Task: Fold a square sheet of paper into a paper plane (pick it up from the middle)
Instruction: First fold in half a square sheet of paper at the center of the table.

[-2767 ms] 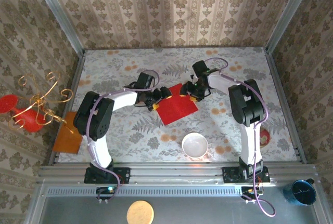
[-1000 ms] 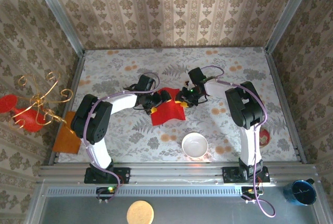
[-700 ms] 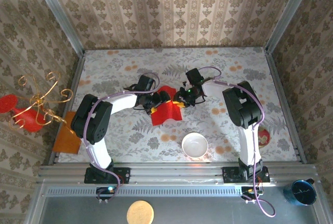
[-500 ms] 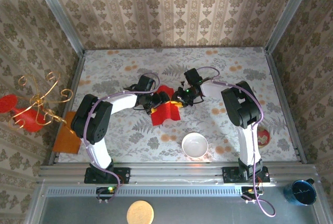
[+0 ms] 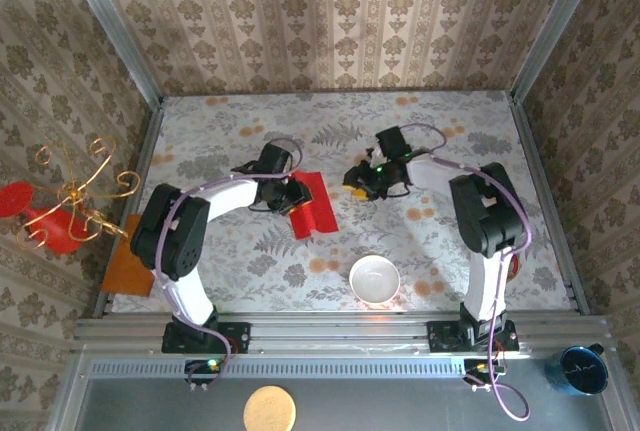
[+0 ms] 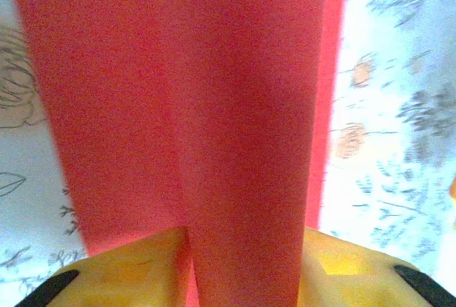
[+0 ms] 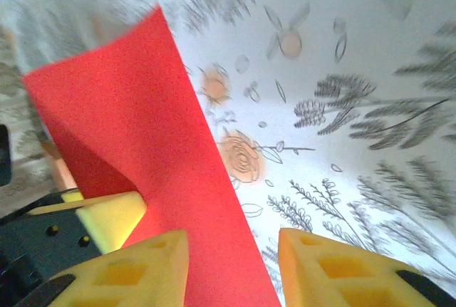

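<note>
1. From the top external camera, the square sheet of thin bright red paper [image 5: 315, 204] lies folded over into a narrow strip on the floral-patterned table top [image 5: 230, 131], a little left of the middle. The left gripper [image 5: 295, 199] sits at the strip's left long edge. The right gripper [image 5: 355, 187] is to the strip's right, apart from it, with bare table between them. A round white bowl [image 5: 374, 278] stands nearer the arm bases. A flat orange-brown rectangular board [image 5: 130, 257] lies at the table's left edge, beside a red ornament with gold wire curls [image 5: 60, 206].

2. From the left wrist camera, the left gripper [image 6: 246, 250] has its yellow fingers [image 6: 121, 271] on either side of a band of the red paper [image 6: 214, 93] that fills the gap between them. They seem to bear on it, but this close I cannot tell whether they truly clamp it. The table [image 6: 388, 107] shows to the right.

3. From the right wrist camera, the right gripper [image 7: 234, 239] has its yellow fingers [image 7: 335, 271] standing apart with nothing between them. The red strip [image 7: 135, 136] lies on the table [image 7: 342, 107] ahead. One of the left gripper's fingers [image 7: 107, 220] touches the strip's far side.
</note>
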`<control>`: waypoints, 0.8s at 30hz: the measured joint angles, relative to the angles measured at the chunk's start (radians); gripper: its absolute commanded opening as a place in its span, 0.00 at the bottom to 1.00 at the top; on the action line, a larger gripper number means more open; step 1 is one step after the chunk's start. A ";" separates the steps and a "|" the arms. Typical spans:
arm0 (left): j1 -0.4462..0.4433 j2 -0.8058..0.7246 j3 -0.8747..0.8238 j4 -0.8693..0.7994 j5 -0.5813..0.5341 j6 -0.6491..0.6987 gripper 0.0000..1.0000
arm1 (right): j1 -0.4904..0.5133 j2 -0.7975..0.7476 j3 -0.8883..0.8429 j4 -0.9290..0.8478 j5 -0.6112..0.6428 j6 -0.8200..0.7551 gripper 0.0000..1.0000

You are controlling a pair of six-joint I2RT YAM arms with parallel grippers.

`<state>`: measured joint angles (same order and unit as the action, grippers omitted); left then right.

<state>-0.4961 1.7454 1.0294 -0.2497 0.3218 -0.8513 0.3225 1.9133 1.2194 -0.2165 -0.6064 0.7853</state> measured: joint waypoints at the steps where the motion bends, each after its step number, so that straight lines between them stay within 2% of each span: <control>1: 0.006 -0.019 0.000 0.004 0.007 0.005 0.35 | -0.013 -0.025 -0.009 0.010 0.000 -0.005 0.48; 7: 0.058 -0.160 0.000 0.103 0.143 0.031 0.32 | -0.063 -0.157 -0.065 0.125 -0.043 -0.048 0.69; 12: 0.097 -0.195 0.007 0.187 0.293 0.028 0.31 | -0.051 -0.166 -0.098 0.259 -0.153 -0.026 0.80; 18: 0.098 -0.195 0.027 0.257 0.435 0.000 0.30 | -0.017 -0.165 -0.099 0.343 -0.233 0.003 0.83; 24: 0.099 -0.195 0.040 0.304 0.525 -0.024 0.28 | 0.008 -0.137 -0.074 0.407 -0.294 0.035 0.82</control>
<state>-0.3973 1.5509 1.0698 0.0547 0.8463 -0.8749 0.3305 1.7767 1.1454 0.1909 -0.9001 0.8200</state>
